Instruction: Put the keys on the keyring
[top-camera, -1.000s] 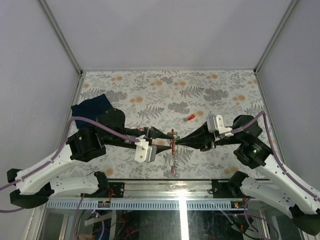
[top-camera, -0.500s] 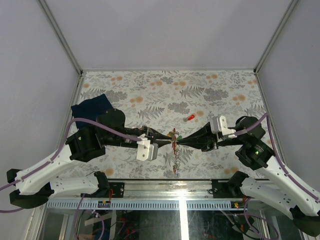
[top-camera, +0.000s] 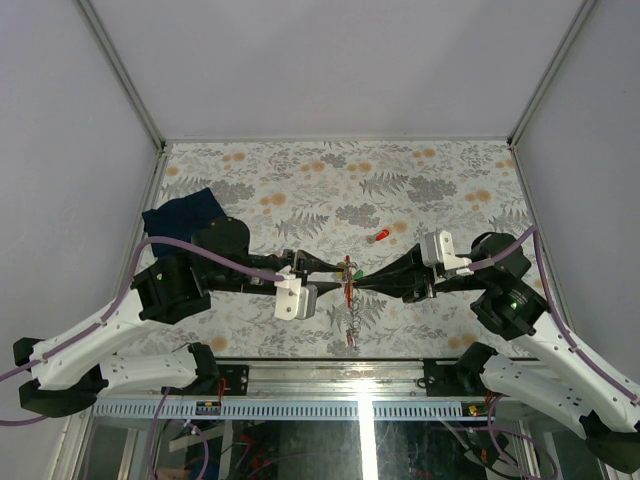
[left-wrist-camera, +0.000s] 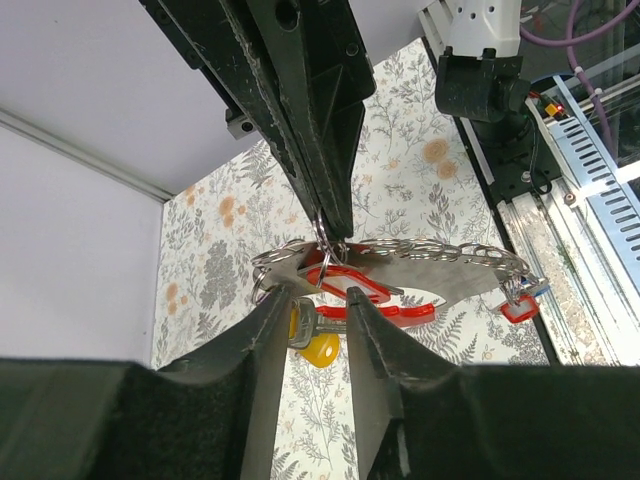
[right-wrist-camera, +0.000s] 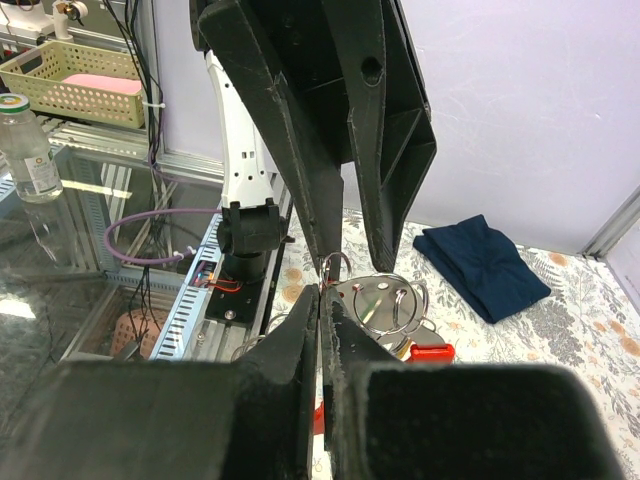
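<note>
The keyring (top-camera: 348, 288) hangs in the air between both grippers, above the table's near middle. My right gripper (right-wrist-camera: 320, 290) is shut on its thin metal ring (right-wrist-camera: 336, 264). The grey fob (left-wrist-camera: 400, 272), the red strap loop (left-wrist-camera: 372, 302) and a metal chain (left-wrist-camera: 450, 250) hang from the ring. My left gripper (left-wrist-camera: 315, 300) is part open and holds nothing, right beside the ring. In the top view the left gripper (top-camera: 334, 272) and the right gripper (top-camera: 360, 280) almost meet. A red-tagged key (top-camera: 380, 236) lies on the table behind them.
A folded dark blue cloth (top-camera: 185, 212) lies at the table's left, and it also shows in the right wrist view (right-wrist-camera: 480, 265). The chain hangs down toward the near edge (top-camera: 350, 328). The metal rail (top-camera: 330, 368) runs along the front.
My left gripper has moved a little to the right, closer to the keyring. My right arm has shifted slightly right, with the ring in it.
</note>
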